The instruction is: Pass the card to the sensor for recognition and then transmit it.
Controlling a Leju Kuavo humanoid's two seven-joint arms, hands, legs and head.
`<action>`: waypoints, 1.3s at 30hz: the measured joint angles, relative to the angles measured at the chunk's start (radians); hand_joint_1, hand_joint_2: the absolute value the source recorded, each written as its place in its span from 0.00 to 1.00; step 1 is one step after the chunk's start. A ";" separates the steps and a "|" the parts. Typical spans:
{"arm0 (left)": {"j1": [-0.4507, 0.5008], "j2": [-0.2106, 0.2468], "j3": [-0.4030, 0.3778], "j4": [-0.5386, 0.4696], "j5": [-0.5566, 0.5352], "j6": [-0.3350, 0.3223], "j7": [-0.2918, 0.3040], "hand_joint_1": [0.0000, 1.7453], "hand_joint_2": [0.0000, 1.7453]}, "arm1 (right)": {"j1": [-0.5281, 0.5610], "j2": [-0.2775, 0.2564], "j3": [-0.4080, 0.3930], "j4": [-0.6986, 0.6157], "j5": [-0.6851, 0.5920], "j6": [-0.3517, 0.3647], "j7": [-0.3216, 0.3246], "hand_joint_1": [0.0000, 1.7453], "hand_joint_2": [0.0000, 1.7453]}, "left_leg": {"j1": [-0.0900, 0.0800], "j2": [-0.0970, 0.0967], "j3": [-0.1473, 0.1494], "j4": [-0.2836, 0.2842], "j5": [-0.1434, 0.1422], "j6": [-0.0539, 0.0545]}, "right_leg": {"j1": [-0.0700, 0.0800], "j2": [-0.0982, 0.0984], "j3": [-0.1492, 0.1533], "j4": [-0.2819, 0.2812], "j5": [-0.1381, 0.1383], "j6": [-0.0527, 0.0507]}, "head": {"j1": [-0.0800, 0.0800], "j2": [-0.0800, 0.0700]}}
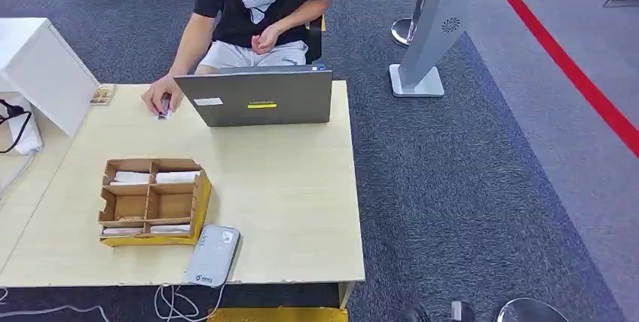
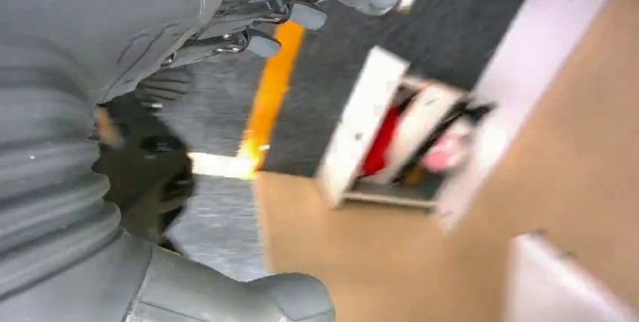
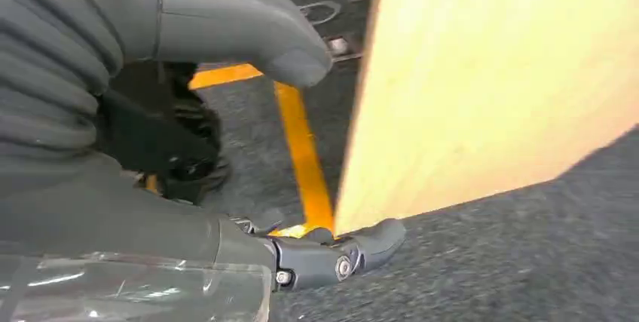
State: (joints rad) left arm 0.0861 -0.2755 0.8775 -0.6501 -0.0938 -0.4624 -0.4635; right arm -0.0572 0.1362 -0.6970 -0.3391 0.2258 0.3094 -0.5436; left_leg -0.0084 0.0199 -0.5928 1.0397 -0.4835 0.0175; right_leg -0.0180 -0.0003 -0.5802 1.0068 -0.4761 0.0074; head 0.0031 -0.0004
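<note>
Grey carpet surrounds the pale table (image 1: 286, 209). At its 8 o'clock, a cardboard organizer (image 1: 154, 201) holds white cards (image 1: 178, 177) in its compartments; a grey sensor (image 1: 213, 255) lies just beside it. Left hand (image 2: 226, 28) and right hand (image 3: 226, 186) hang empty, fingers apart.

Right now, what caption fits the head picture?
Person at laptop; card box and grey sensor wait on the table.

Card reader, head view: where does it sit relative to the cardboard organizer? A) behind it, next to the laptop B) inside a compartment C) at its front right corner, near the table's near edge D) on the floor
C: the grey card reader lies just off the cardboard organizer at its near right corner, by the table edge closest to the robot.
</note>
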 joint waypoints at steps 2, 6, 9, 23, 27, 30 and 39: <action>0.006 -0.014 0.031 -0.032 0.042 -0.005 -0.008 0.00 1.00 | -0.003 0.005 -0.034 0.001 0.001 0.021 -0.021 0.00 1.00 | 0.000 0.000 0.000 0.000 0.000 0.000 | 0.000 0.000 0.000 0.000 0.000 0.000 | 0.000 0.000; 0.025 -0.039 0.059 -0.093 0.153 0.002 -0.014 0.00 1.00 | -0.008 0.011 -0.098 0.002 0.000 0.062 -0.054 0.00 1.00 | 0.000 0.000 0.000 0.000 0.000 0.000 | 0.000 0.000 0.000 0.000 0.000 0.000 | 0.000 0.000; 0.040 -0.051 0.059 -0.130 0.239 0.026 -0.015 0.00 1.00 | -0.010 0.016 -0.131 0.004 0.000 0.082 -0.069 0.00 1.00 | 0.000 0.000 0.000 0.000 0.000 0.000 | 0.000 0.000 0.000 0.000 0.000 0.000 | 0.000 0.000; 0.181 -0.072 -0.139 -0.435 0.386 0.263 -0.076 0.00 1.00 | -0.011 0.026 -0.228 0.006 -0.001 0.110 -0.084 0.00 1.00 | 0.000 0.000 0.000 0.000 0.000 0.000 | 0.000 0.000 0.000 0.000 0.000 0.000 | 0.000 0.000; 0.229 -0.079 -0.223 -0.566 0.355 0.306 -0.106 0.00 1.00 | -0.011 0.027 -0.246 0.005 0.008 0.111 -0.082 0.00 1.00 | 0.000 0.000 0.000 0.000 0.000 0.000 | 0.000 0.000 0.000 0.000 0.000 0.000 | 0.000 0.000; 0.270 -0.079 -0.289 -0.717 0.311 0.329 -0.122 0.00 1.00 | -0.011 0.028 -0.261 0.004 0.023 0.111 -0.076 0.00 1.00 | 0.000 0.000 0.000 0.000 0.000 0.000 | 0.000 0.000 0.000 0.000 0.000 0.000 | 0.000 0.000; 0.247 -0.080 -0.462 -1.158 -0.165 0.467 -0.126 0.00 1.00 | -0.037 0.037 -0.267 0.002 0.079 0.066 -0.053 0.00 1.00 | 0.000 -0.001 0.000 0.000 0.002 0.000 | 0.000 -0.001 0.000 0.000 0.001 -0.001 | 0.000 0.000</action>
State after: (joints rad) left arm 0.3331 -0.3551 0.4151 -1.8080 -0.2590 0.0048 -0.5898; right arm -0.0945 0.1728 -0.9644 -0.3368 0.3044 0.3754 -0.5966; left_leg -0.0082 0.0189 -0.5924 1.0400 -0.4817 0.0178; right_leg -0.0178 -0.0017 -0.5799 1.0070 -0.4750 0.0066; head 0.0030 -0.0004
